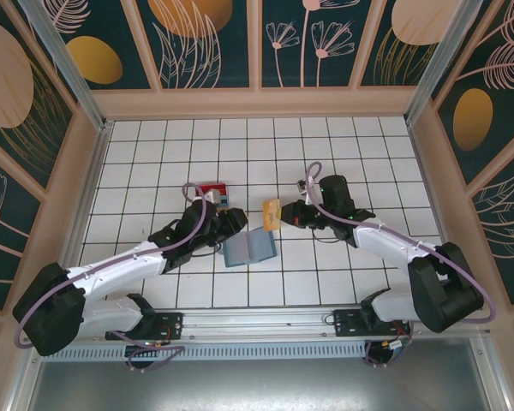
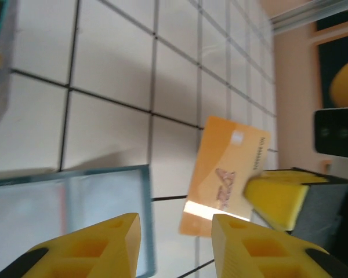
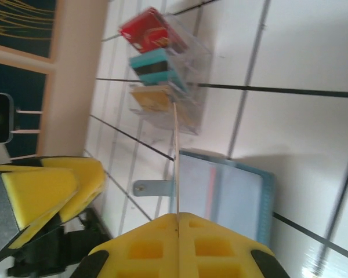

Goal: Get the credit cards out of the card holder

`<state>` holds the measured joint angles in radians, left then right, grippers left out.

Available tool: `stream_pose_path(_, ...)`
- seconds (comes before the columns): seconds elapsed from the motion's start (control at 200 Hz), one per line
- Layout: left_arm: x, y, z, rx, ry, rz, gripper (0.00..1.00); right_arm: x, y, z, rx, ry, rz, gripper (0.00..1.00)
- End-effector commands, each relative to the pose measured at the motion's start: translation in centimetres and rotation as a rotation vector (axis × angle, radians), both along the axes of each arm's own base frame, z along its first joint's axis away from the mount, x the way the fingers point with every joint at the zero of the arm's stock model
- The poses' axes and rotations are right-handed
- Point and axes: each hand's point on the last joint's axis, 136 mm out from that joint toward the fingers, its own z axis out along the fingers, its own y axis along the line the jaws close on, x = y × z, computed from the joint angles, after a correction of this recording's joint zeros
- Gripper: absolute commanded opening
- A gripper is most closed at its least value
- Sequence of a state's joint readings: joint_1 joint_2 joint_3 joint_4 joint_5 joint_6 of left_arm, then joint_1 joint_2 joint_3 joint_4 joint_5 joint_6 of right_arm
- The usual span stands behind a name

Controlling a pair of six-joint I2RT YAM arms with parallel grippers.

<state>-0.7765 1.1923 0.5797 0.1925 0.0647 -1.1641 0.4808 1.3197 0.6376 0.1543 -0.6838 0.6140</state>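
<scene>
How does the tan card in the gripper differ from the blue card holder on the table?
The tan card is gold-orange, while the card holder is slate blue. The card is pinched in the right gripper and held up, whereas the holder lies flat and open on the white tiles. The card looks narrower than the opened holder. Both are thin, flat rectangles.

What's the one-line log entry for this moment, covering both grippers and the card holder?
right gripper: jaws shut on tan card | left gripper: jaws open, empty | card holder: lying open
</scene>
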Motion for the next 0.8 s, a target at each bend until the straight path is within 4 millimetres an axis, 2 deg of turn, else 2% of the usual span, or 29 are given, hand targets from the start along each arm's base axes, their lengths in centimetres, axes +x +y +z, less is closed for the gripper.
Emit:
stream_pose_path(0.0, 0.1, -1.0, 2.4, -0.151, -0.024, -0.032, 0.38, 0.1, 1.5, 5.2, 0.164, -0.076, 0.071, 0.00)
stream_pose_path(0.1, 0.2, -1.1, 2.8, -0.201, -0.026, -0.036, 0.36, 0.0, 1.8, 6.5, 0.220, -0.090, 0.090, 0.00)
stream_pose_path(0.27, 0.2, -1.3, 3.0, -0.223, -0.028, -0.046, 0.33, -0.8, 2.3, 7.5, 0.291, -0.095, 0.146, 0.00)
stream_pose_path(0.631, 0.1, -1.8, 4.6, -0.288, -0.062, -0.076, 0.24, -2.1, 3.2, 7.1, 0.309, -0.076, 0.208, 0.00)
stream_pose_path(0.791, 0.0, -1.8, 5.2, -0.305, -0.079, -0.083, 0.24, -2.1, 3.3, 6.7, 0.303, -0.064, 0.202, 0.00)
